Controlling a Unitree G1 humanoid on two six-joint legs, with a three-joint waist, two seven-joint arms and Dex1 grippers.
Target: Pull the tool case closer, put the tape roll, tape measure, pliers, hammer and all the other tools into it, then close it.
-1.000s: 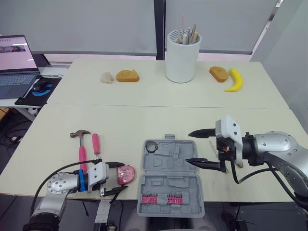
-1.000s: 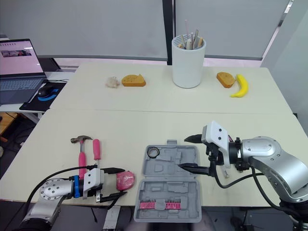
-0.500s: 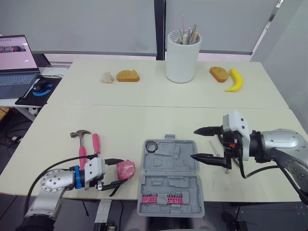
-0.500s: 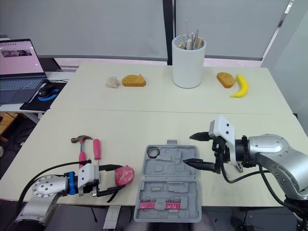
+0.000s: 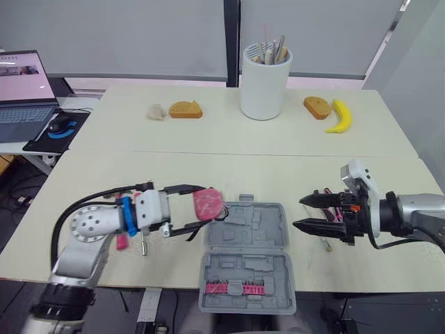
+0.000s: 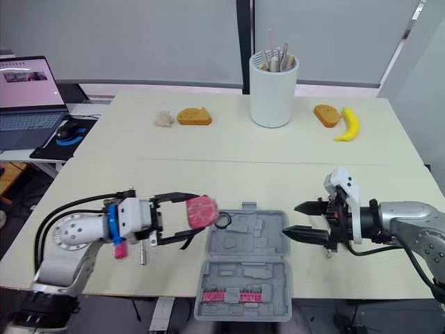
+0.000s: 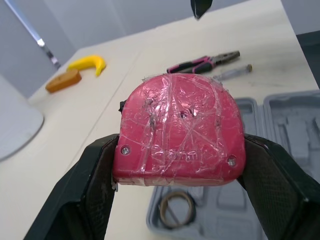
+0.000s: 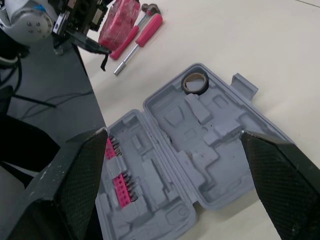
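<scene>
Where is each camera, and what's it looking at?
Eye views: on the head, looking down over the table; left gripper and right gripper show.
Left wrist view: on that wrist, looking along its fingers at the clamped tape measure.
Right wrist view: on that wrist, looking past its open fingers at the tool case.
Both wrist views show tool case and tape measure.

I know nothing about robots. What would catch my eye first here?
The bright pink tape measure, gripped in the left tool by the far left corner of the open grey tool case. The right tool hangs open beside the case's right edge, and a tape roll already lies inside.
</scene>
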